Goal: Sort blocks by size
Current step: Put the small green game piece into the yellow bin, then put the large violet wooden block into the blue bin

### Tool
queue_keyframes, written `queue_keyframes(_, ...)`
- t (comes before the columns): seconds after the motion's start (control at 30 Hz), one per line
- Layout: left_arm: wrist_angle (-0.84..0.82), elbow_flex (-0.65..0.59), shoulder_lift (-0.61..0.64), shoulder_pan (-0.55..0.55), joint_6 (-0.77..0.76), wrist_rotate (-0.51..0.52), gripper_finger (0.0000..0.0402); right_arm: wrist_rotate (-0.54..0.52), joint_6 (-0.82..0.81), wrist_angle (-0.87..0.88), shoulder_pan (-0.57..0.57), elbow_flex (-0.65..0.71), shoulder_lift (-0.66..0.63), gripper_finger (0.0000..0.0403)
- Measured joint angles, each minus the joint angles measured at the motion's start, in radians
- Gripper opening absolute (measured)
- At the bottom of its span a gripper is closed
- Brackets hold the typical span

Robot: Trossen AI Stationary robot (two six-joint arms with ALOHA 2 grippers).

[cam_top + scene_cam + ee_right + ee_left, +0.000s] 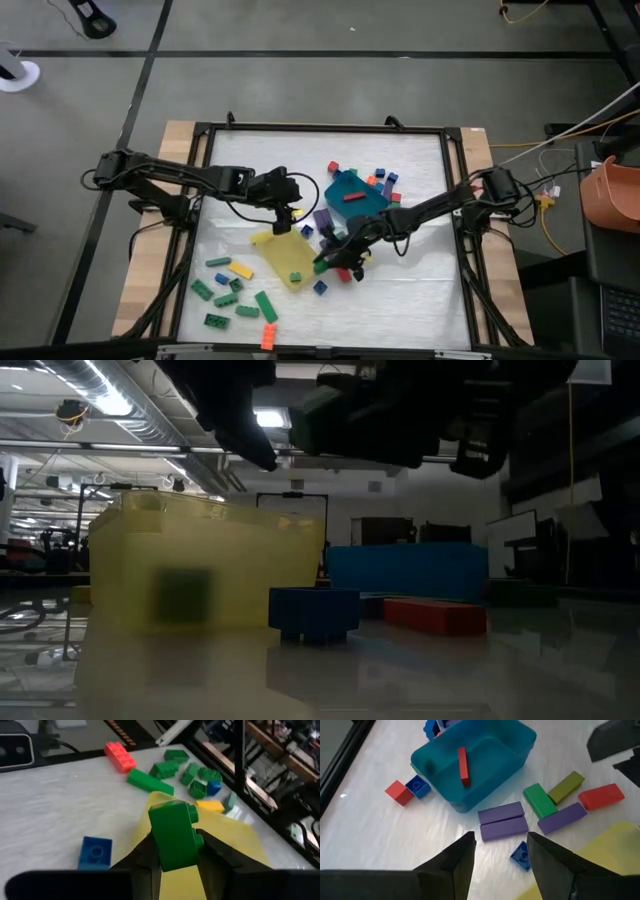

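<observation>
Right wrist view: right gripper (175, 851) clamped on a green block (175, 836), held just above the yellow tray (235, 845), which sits right ahead of it. High view shows one green block (295, 277) in that tray and a red bar (353, 196) in the teal tray (345, 185). Left gripper (500, 855) hangs empty, fingers apart, over two purple bars (502, 821) just ahead of its tips. Sorting looks barely started; most blocks lie loose around both grippers, plus a green cluster (232, 295) beyond the yellow tray.
</observation>
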State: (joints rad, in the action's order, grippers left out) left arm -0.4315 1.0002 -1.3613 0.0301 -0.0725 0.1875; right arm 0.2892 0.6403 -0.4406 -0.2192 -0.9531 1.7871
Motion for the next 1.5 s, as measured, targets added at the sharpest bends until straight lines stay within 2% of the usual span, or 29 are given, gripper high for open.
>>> queue_keyframes(0.37, -0.002, 0.000, -0.001, 0.000, 0.000, 0.000, 0.0168, 0.113, -0.003, -0.014, 0.033, -0.047, 0.075, 0.0120)
queue_keyframes(1.0, -0.002, 0.000, -0.001, 0.002, -0.006, 0.000, 0.0168, 0.087, -0.008, 0.037, 0.045, -0.103, 0.099, 0.0124)
queue_keyframes(1.37, 0.001, 0.000, -0.001, 0.002, -0.007, 0.000, 0.0168, 0.056, -0.012, 0.040, 0.045, -0.103, 0.099, 0.0205)
queue_keyframes(1.5, 0.001, 0.000, -0.001, 0.002, -0.006, 0.000, 0.0168, -0.007, -0.013, 0.070, 0.043, -0.103, 0.088, 0.0218)
